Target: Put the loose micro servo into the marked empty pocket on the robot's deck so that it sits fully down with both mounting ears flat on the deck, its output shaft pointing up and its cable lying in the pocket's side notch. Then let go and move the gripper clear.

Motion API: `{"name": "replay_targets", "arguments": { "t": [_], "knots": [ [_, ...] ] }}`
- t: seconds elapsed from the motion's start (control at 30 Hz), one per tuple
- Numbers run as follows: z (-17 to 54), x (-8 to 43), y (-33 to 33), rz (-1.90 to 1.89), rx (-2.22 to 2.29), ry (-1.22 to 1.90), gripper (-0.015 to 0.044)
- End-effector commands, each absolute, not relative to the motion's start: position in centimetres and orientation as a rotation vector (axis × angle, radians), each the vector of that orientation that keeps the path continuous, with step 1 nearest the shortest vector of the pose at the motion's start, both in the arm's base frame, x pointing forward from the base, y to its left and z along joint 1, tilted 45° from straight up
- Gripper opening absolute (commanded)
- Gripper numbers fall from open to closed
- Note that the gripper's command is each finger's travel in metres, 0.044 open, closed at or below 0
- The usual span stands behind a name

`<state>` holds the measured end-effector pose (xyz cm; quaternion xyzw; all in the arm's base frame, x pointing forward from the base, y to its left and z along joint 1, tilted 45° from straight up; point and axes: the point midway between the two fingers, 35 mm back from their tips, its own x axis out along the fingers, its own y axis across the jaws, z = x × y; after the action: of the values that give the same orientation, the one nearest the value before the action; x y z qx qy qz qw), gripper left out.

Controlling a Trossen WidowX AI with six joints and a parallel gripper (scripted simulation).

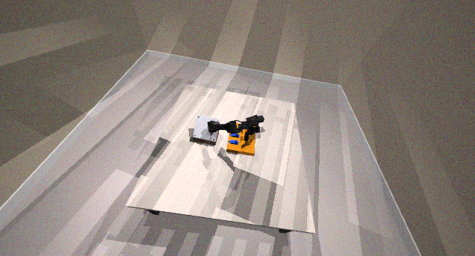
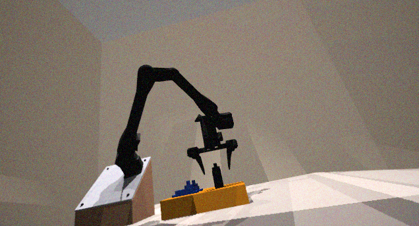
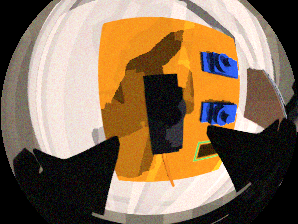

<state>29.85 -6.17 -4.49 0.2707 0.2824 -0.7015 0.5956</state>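
Note:
The loose micro servo [image 2: 217,177] [image 3: 162,112] is black and stands upright on the orange deck [image 1: 239,150] [image 2: 221,197] [image 3: 125,40], its narrow shaft end up. A thin orange cable [image 3: 168,171] runs from its foot across the deck. The marked pocket [image 3: 206,150], a dark recess outlined in green, lies near the deck's edge in the wrist view, partly hidden by a finger. My gripper [image 2: 217,171] [image 3: 165,136] is open and empty, pointing down above the deck. Its fingertips are around the servo's top, one to each side. In the top view the arm hides the servo.
Two blue servos [image 1: 234,135] [image 2: 188,190] [image 3: 218,113] sit in the deck in a row with the marked pocket. The arm's pale base block [image 1: 203,128] [image 2: 105,188] stands beside the deck. Deck and base stand on a pale board [image 1: 179,175].

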Motion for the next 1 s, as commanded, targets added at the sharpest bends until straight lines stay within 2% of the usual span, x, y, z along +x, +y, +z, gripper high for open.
{"name": "replay_targets", "arguments": {
  "t": [0.0, 0.4, 0.57, 0.67, 0.97],
  "knots": [
    [-4.7, 29.7, -6.4, -1.628, 0.62, 0.658, 0.0414],
    [-4.7, 29.7, -6.4, -1.628, 0.62, 0.658, 0.0099],
    [-4.7, 29.7, -6.4, -1.628, 0.62, 0.658, 0.0065],
    [-4.3, 29.8, -6.0, -1.627, 0.62, 0.659, 0.0],
    [-2.4, 29.3, -4.4, -1.628, 0.62, 0.66, 0.0]
  ]
}}
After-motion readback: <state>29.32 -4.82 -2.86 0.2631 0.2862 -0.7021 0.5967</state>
